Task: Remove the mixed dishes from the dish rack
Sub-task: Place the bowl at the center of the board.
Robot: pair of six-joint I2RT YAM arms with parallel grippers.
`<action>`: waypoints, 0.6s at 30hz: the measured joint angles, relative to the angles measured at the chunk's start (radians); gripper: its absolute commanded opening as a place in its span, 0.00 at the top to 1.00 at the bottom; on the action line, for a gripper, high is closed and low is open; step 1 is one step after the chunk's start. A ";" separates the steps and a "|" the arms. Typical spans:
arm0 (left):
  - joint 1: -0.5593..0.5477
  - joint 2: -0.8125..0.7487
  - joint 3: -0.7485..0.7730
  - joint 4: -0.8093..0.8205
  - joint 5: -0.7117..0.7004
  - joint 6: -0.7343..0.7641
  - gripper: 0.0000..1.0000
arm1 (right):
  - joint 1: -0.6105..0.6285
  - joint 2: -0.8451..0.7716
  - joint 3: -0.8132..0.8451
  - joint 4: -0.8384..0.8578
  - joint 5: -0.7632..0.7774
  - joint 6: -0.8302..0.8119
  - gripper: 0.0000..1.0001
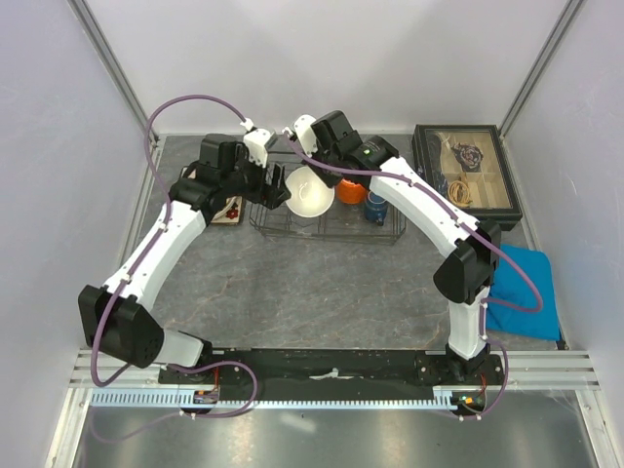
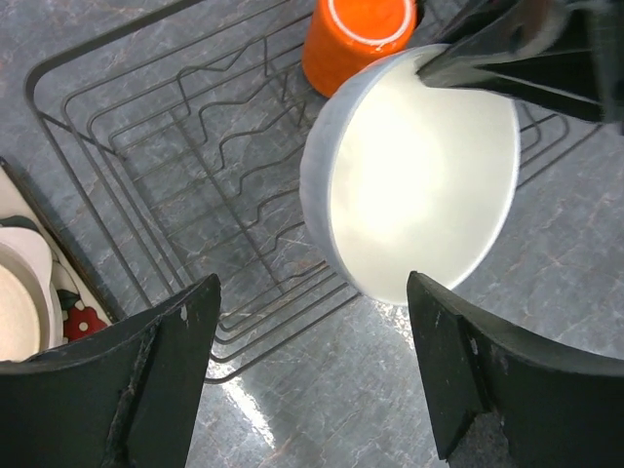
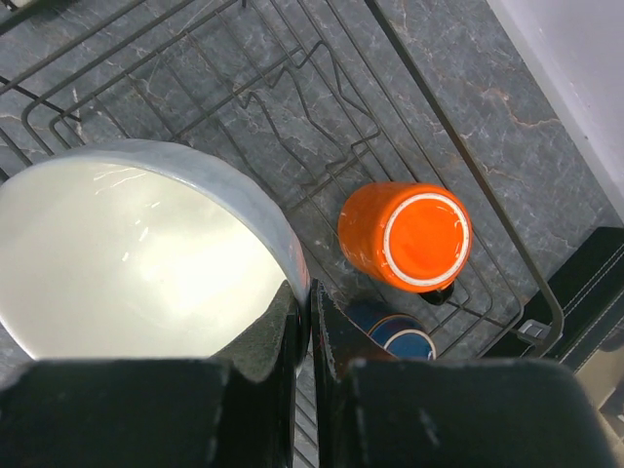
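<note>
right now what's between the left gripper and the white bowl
No object: in the left wrist view only dish rack wires and table show between left gripper and white bowl.

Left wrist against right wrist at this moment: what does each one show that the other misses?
Only the left wrist: the left gripper, open, and cream dishes lying outside the dish rack. Only the right wrist: the dark blue mug in the rack beside the cup, and the corner of a black box past the rack. Both: the white bowl, the right gripper shut on its rim, and the orange cup in the rack.
</note>
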 measured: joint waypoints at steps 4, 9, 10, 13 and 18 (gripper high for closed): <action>-0.029 0.032 0.000 0.005 -0.050 -0.001 0.18 | 0.000 0.000 0.003 0.000 -0.012 0.028 1.00; -0.056 0.064 0.000 0.023 -0.095 -0.002 0.25 | 0.000 -0.001 0.003 -0.001 -0.035 0.056 1.00; -0.059 0.068 0.000 0.024 -0.101 -0.002 0.26 | 0.000 -0.002 0.003 -0.002 -0.038 0.064 1.00; -0.067 0.074 0.000 0.028 -0.116 -0.001 0.30 | -0.002 -0.005 0.003 -0.005 -0.045 0.075 1.00; -0.085 0.085 0.007 0.031 -0.135 -0.001 0.40 | -0.004 -0.014 0.003 -0.007 -0.056 0.097 1.00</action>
